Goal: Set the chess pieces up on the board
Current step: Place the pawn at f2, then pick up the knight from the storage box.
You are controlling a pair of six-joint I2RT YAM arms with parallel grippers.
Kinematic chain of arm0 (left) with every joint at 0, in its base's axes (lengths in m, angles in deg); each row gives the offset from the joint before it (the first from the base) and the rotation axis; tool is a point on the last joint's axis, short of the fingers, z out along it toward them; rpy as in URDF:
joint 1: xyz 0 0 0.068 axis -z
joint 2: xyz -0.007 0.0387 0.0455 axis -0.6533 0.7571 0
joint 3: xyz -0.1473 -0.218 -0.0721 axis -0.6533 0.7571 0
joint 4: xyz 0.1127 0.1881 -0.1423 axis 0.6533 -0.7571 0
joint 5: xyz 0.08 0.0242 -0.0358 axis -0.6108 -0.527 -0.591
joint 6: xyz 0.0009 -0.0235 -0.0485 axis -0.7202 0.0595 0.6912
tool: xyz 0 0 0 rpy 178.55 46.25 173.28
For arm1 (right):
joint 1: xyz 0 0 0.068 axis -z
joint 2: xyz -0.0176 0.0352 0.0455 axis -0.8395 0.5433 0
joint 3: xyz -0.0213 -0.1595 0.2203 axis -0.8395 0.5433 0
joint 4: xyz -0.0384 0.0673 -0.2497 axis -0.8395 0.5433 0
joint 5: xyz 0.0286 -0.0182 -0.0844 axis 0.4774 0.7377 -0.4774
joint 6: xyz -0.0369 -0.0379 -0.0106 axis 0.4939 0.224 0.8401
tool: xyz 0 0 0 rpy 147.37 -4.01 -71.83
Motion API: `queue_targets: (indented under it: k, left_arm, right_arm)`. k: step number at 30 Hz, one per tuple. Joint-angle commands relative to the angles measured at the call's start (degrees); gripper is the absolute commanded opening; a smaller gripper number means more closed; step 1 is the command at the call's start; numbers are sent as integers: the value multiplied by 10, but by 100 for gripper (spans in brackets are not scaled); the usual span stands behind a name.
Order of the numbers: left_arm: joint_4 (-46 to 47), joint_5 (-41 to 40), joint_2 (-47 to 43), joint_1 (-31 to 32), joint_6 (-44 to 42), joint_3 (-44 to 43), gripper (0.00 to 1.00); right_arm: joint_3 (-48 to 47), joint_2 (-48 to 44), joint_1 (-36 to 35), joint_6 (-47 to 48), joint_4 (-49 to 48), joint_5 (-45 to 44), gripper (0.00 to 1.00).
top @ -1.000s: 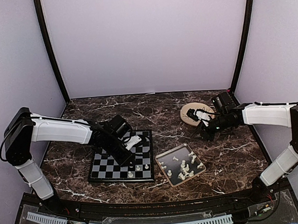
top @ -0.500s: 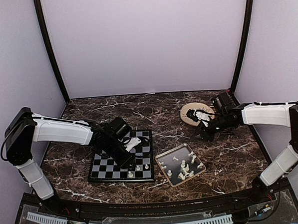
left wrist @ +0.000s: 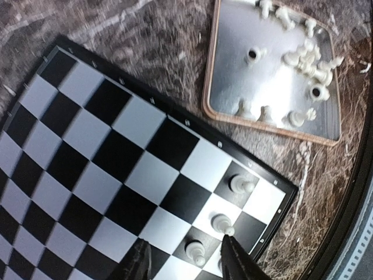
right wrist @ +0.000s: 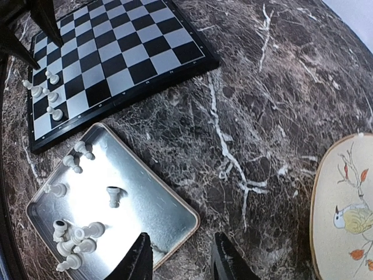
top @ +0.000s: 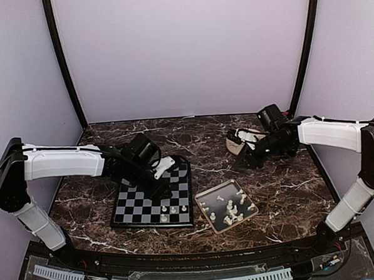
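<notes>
The board [top: 137,208] lies left of centre, also in the left wrist view [left wrist: 116,157] and the right wrist view [right wrist: 125,52]. A few white chess pieces [top: 172,210] stand in its near right corner [left wrist: 239,184] [right wrist: 51,95]. My left gripper [top: 161,189] hovers over that corner, open [left wrist: 185,263]; one piece [left wrist: 195,249] stands free on the board between its fingers. Several more chess pieces [top: 230,207] lie in the metal tray [top: 216,190]. My right gripper [top: 249,159] is open and empty [right wrist: 182,263], above the table by a tray corner.
A round beige plate [top: 236,145] with a bird picture [right wrist: 349,204] sits behind the tray, partly covered by my right gripper. The tray [right wrist: 145,198] [left wrist: 233,76] lies just right of the board. Dark marble table [top: 284,197] all round, purple walls behind.
My left gripper has opened and drawn back from the board's near corner, leaving a piece standing there. My right arm has shifted slightly left and back, near the plate.
</notes>
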Motion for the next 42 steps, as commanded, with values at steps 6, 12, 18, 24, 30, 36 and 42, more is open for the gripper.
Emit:
queue_targets:
  k: [6, 12, 18, 24, 30, 36, 42]
  left_arm:
    - [152, -28, -54, -90, 7, -7, 45]
    - [264, -37, -67, -122, 12, 52, 45]
    - [242, -1, -59, -123, 6, 38, 44]
    - [242, 21, -56, -123, 11, 34, 44]
    - [240, 30, -48, -123, 9, 33, 44]
    - [239, 33, -45, -123, 7, 32, 44]
    - [238, 36, -43, -124, 7, 31, 44]
  right_arm:
    - [-86, 80, -126, 45, 85, -83, 35]
    - [-123, 144, -177, 37, 108, -131, 35]
    - [-117, 134, -176, 33, 122, -158, 34]
    - [-71, 69, -169, 36, 133, -156, 34]
    - [-16, 35, -144, 47, 142, -148, 33]
    - [3, -8, -141, 82, 164, -128, 33]
    - [22, -19, -176, 115, 175, -132, 35]
